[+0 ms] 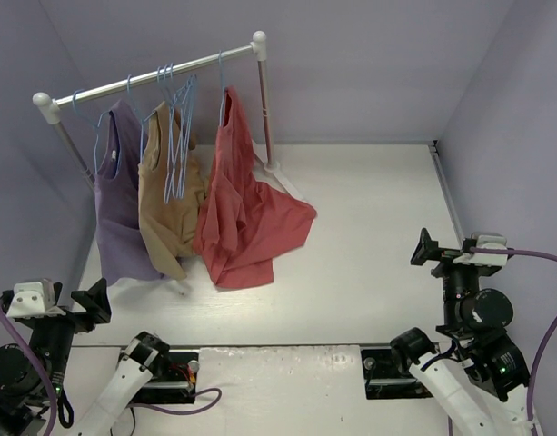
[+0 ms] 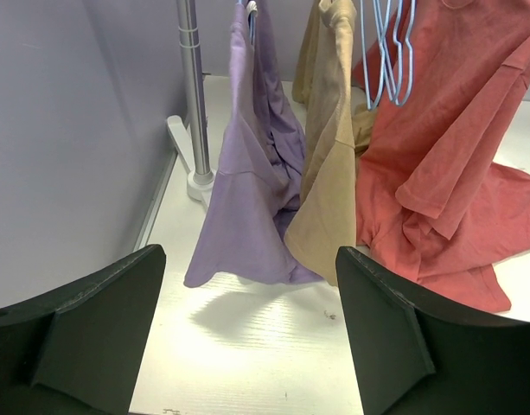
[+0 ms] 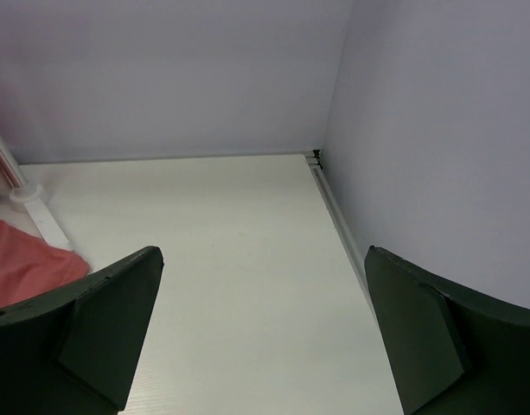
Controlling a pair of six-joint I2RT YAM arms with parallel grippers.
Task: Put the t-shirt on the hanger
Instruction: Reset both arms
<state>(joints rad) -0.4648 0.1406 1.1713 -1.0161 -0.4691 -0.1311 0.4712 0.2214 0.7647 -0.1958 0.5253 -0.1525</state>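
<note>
The left claw (image 2: 250,285) is closest, high above the near left edge of the surface (image 1: 369,236). Its two dark fingers (image 2: 100,333) stand wide apart and hold nothing. In the top view the left claw (image 1: 93,303) points at the clothes rack.

Ahead of this claw and a bit to its left is the rack's pole (image 2: 193,86). The rail (image 1: 155,77) runs across the top, high above the claw. A purple top (image 2: 252,199) hangs right in front of the claw. A tan top (image 2: 329,173) hangs just beside it, on the right. Some bare blue hangers (image 2: 390,52) hang next, up high and to the claw's right.

The t-shirt (image 1: 246,218) is farther right, ahead of the left claw and well apart from it. It hangs from the rail on a hanger (image 1: 221,91). Only the thin blue hook shows above the red cloth. The shirt hangs crooked, and its bottom part spreads out on the surface.

The right claw (image 1: 428,247) is near the right wall, far from the rack. Its fingers (image 3: 100,333) are wide open too, with nothing between them. From this claw (image 3: 263,259), a bit of the t-shirt (image 3: 22,268) shows low on its left.
</note>
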